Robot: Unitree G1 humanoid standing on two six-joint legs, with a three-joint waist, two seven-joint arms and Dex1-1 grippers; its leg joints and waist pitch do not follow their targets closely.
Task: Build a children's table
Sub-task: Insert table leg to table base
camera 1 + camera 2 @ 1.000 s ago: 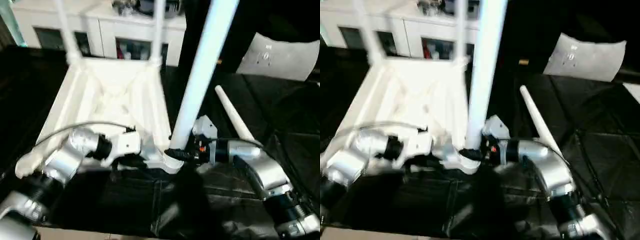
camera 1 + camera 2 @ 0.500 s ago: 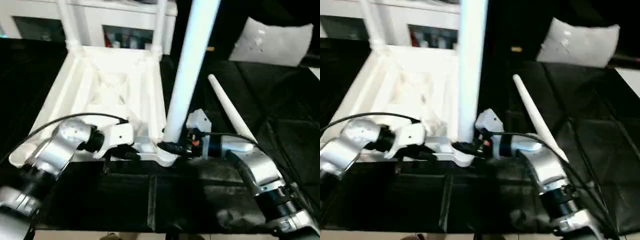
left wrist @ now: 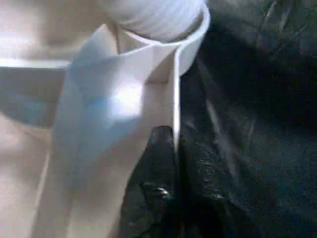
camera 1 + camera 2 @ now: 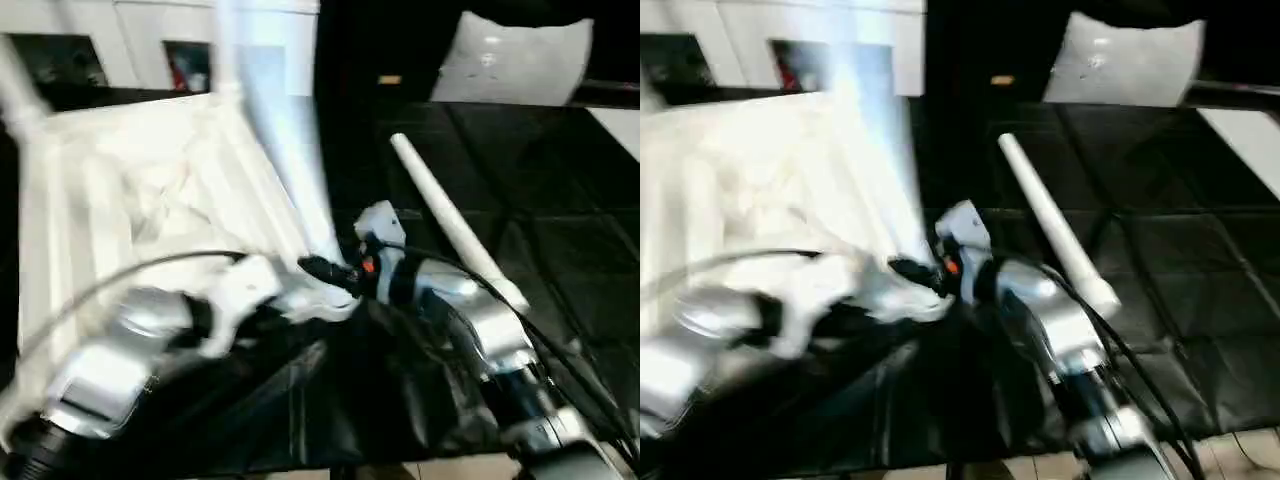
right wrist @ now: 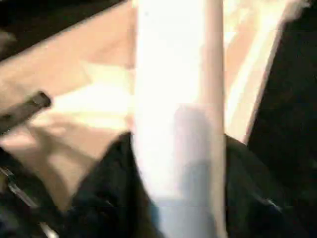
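White cabinet (image 4: 150,40) with shelves at the back — black mat (image 4: 560,200) underneath, pale cushion-like thing (image 4: 515,60) beyond.

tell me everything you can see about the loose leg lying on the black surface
The loose leg is a long, round, tapered white piece, plastic by its look, with a rounded narrow tip at the far end. It lies flat on the black surface, slanting from far-left to near-right, apart from the upturned table top. Its nearer, thicker end passes behind the right arm; nothing grips it.
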